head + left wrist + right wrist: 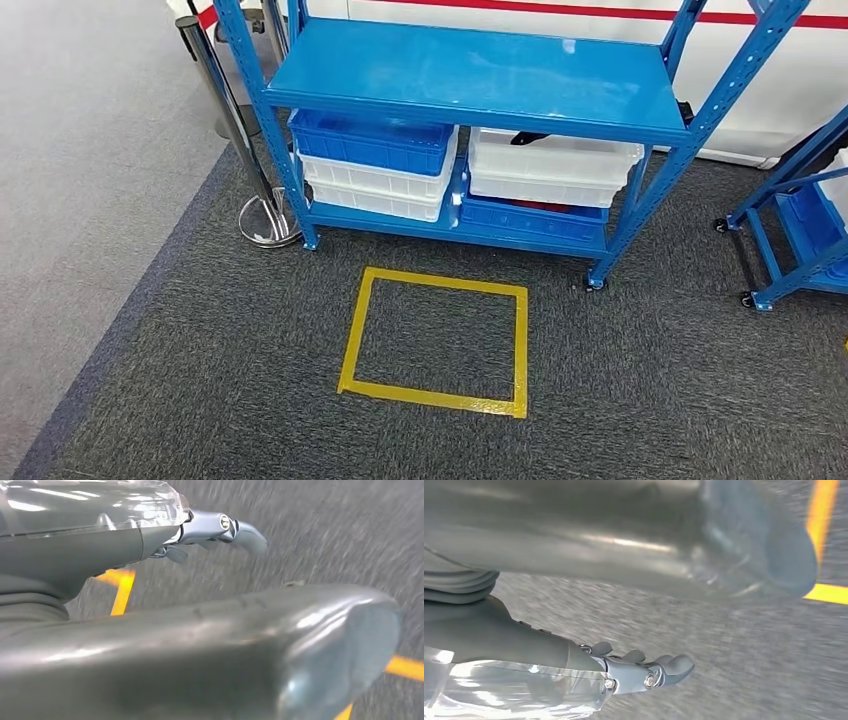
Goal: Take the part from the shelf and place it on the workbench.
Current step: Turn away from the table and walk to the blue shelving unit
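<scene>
A blue metal shelf point(470, 80) stands ahead on dark carpet. On its lower level a white bin point(550, 165) holds a dark part point(528, 138), of which just a sliver pokes out under the upper board. My left hand point(165, 630) hangs over the carpet with its fingers point(240, 530) stretched out and nothing in it. My right hand point(589, 535) hangs the same way, its fingers point(659, 670) extended and apart from the thumb, holding nothing.
A blue bin point(370, 140) sits on stacked white bins point(375, 190) at the shelf's left; another blue bin point(530, 217) lies under the white one. A yellow taped square point(437, 340) marks the carpet before the shelf. A chrome post point(265, 215) stands left, a blue cart point(800, 235) right.
</scene>
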Robot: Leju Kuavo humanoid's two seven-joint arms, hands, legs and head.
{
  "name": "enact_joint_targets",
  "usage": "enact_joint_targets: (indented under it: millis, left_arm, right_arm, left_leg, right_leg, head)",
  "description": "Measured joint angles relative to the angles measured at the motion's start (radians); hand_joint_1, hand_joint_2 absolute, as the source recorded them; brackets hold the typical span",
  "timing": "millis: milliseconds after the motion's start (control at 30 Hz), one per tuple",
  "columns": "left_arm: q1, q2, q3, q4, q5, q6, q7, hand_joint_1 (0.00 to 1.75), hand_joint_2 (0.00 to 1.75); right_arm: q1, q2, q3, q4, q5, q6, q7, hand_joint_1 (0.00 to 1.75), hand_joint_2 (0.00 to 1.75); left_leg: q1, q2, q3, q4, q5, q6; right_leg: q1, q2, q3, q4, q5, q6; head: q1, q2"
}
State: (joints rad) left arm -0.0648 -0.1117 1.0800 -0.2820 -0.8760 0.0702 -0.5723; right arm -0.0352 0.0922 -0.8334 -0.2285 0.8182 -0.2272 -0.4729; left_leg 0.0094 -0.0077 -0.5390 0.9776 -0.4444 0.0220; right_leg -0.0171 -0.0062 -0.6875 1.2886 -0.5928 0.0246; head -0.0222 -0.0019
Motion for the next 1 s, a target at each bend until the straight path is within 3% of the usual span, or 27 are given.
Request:
enact_joint_targets:
  millis: [33, 100, 167, 333, 367, 433, 467, 500, 533, 567, 600, 667, 767, 867, 967, 1000]
  left_arm:
    - [0.001, 0.001, 0.015, 0.003, 0.004, -0.008, 0.007, 0.0, 0.0]
    - [0.003, 0.002, 0.039, 0.008, 0.013, -0.022, 0.02, 0.0, 0.0]
    - [0.002, 0.006, 0.057, 0.011, 0.019, -0.031, 0.032, 0.0, 0.0]
    - [0.001, 0.018, 0.088, 0.015, 0.022, -0.035, 0.054, 0.0, 0.0]
    - [0.001, 0.019, 0.091, 0.015, 0.022, -0.036, 0.056, 0.0, 0.0]
    - [0.001, 0.02, 0.097, 0.017, 0.02, -0.04, 0.058, 0.0, 0.0]
    - [0.002, 0.02, 0.101, 0.019, 0.018, -0.041, 0.058, 0.0, 0.0]
    - [0.003, 0.02, 0.104, 0.02, 0.016, -0.043, 0.059, 0.0, 0.0]
    - [0.004, 0.021, 0.106, 0.022, 0.014, -0.044, 0.059, 0.0, 0.0]
    - [0.004, 0.022, 0.109, 0.022, 0.013, -0.044, 0.059, 0.0, 0.0]
    - [0.004, 0.024, 0.111, 0.023, 0.012, -0.045, 0.059, 0.0, 0.0]
    - [0.002, 0.028, 0.115, 0.023, 0.011, -0.046, 0.059, 0.0, 0.0]
    - [0.0, 0.031, 0.123, 0.025, 0.011, -0.046, 0.066, 0.0, 0.0]
    - [0.002, 0.031, 0.131, 0.027, 0.01, -0.046, 0.075, 0.0, 0.0]
    - [0.001, 0.031, 0.134, 0.029, 0.008, -0.045, 0.084, 0.0, 0.0]
    - [0.001, 0.031, 0.135, 0.03, 0.008, -0.045, 0.087, 0.0, 0.0]
  right_arm:
    - [-0.002, -0.001, -0.006, -0.002, 0.001, -0.002, -0.019, 0.0, 0.0]
    - [-0.004, -0.002, -0.017, -0.007, 0.002, -0.006, -0.048, 0.0, 0.0]
    - [-0.005, -0.003, -0.027, -0.01, 0.004, -0.008, -0.063, 0.0, 0.0]
    - [-0.009, 0.0, -0.044, -0.01, 0.011, -0.016, -0.066, 0.0, 0.0]
    - [-0.009, 0.001, -0.047, -0.01, 0.014, -0.019, -0.063, 0.0, 0.0]
    - [-0.009, 0.002, -0.055, -0.01, 0.02, -0.025, -0.051, 0.0, 0.0]
    - [-0.009, 0.002, -0.059, -0.01, 0.024, -0.028, -0.043, 0.0, 0.0]
    - [-0.008, 0.002, -0.064, -0.01, 0.029, -0.03, -0.034, 0.0, 0.0]
    - [-0.008, 0.002, -0.068, -0.01, 0.033, -0.032, -0.026, 0.0, 0.0]
    - [-0.008, 0.002, -0.072, -0.01, 0.037, -0.034, -0.018, 0.0, 0.0]
    - [-0.008, 0.003, -0.075, -0.01, 0.04, -0.036, -0.01, 0.0, 0.0]
    - [-0.007, 0.006, -0.081, -0.01, 0.047, -0.04, 0.006, 0.0, 0.0]
    - [-0.009, 0.008, -0.096, -0.01, 0.059, -0.044, 0.034, 0.0, 0.0]
    - [-0.009, 0.008, -0.105, -0.01, 0.069, -0.045, 0.054, 0.0, 0.0]
    - [-0.007, 0.008, -0.113, -0.009, 0.076, -0.046, 0.075, 0.0, 0.0]
    - [-0.005, 0.008, -0.116, -0.009, 0.078, -0.046, 0.082, 0.0, 0.0]
  left_leg:
    - [0.001, -0.002, 0.003, 0.001, -0.003, -0.002]
    - [0.004, -0.005, 0.009, 0.008, -0.011, -0.011]
    - [0.002, -0.009, 0.008, 0.021, -0.024, -0.024]
    - [0.004, -0.008, 0.001, 0.05, -0.051, -0.052]
    - [0.004, -0.005, -0.017, 0.091, -0.076, -0.056]
    - [0.004, 0.0, -0.084, 0.225, -0.14, -0.06]
    - [0.004, 0.0, -0.118, 0.288, -0.162, -0.061]
    - [0.004, 0.0, -0.14, 0.324, -0.165, -0.06]
    - [0.004, 0.0, -0.143, 0.32, -0.147, -0.057]
    - [0.002, 0.001, -0.126, 0.277, -0.111, -0.05]
    - [-0.001, 0.001, -0.096, 0.206, -0.068, -0.041]
    - [-0.01, 0.004, -0.042, 0.083, -0.018, -0.024]
    - [-0.018, 0.005, -0.026, 0.04, -0.017, -0.013]
    - [-0.009, 0.004, -0.004, 0.013, -0.009, -0.002]
    - [-0.007, 0.005, 0.009, 0.004, -0.015, 0.007]
    - [-0.007, 0.004, 0.013, 0.004, -0.021, 0.008]
  right_leg:
    - [-0.002, 0.001, 0.003, -0.013, 0.021, 0.002]
    - [-0.01, 0.002, 0.055, -0.131, 0.094, 0.006]
    - [-0.011, 0.007, 0.101, -0.232, 0.131, 0.003]
    - [-0.007, 0.008, 0.113, -0.251, 0.124, -0.03]
    - [-0.008, 0.006, 0.114, -0.253, 0.123, -0.036]
    - [-0.005, 0.002, 0.116, -0.252, 0.12, -0.044]
    - [-0.002, 0.001, 0.116, -0.252, 0.118, -0.046]
    - [0.0, 0.0, 0.118, -0.252, 0.116, -0.048]
    - [0.003, 0.0, 0.122, -0.252, 0.114, -0.049]
    - [0.005, 0.001, 0.127, -0.252, 0.111, -0.049]
    - [0.007, 0.001, 0.133, -0.252, 0.108, -0.048]
    - [0.01, 0.001, 0.14, -0.252, 0.101, -0.043]
    - [0.007, 0.001, 0.142, -0.256, 0.097, -0.026]
    - [0.006, 0.002, 0.135, -0.226, 0.074, -0.01]
    - [0.003, 0.005, 0.033, -0.047, -0.001, -0.001]
    - [0.001, 0.005, 0.0, 0.002, -0.008, 0.002]
  head:
    - [0.0, 0.0]
    - [0.0, 0.0]
    - [0.0, 0.0]
    - [-0.001, 0.0]
    - [-0.001, 0.0]
    - [-0.002, 0.0]
    - [-0.002, 0.0]
    - [-0.002, 0.0]
    - [-0.002, 0.0]
    - [-0.002, 0.0]
    - [-0.002, 0.0]
    - [-0.002, 0.0]
    - [-0.002, 0.0]
    - [0.0, 0.0]
    - [0.003, 0.0]
    - [0.003, 0.0]
